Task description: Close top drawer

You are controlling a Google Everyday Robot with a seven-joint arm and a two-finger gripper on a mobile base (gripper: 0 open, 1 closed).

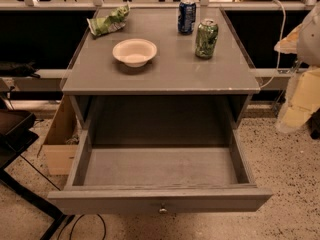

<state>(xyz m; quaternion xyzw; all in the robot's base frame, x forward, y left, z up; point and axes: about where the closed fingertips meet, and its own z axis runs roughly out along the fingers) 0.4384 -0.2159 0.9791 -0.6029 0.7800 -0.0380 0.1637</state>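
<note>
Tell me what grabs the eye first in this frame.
The top drawer dominates the lower half: it is pulled far out toward the camera, nothing inside, with its knob at front centre. On the cabinet top sit a white bowl, a blue can, a green can and, at back left, a crumpled green bag. The gripper is in view at the right edge.

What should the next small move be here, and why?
Probably bring the gripper, which is in view at the right edge, up to the drawer front near its knob, ready to push inward. The drawer stands pulled far out of the cabinet, and nothing shows inside it that would block it from sliding shut.
</note>
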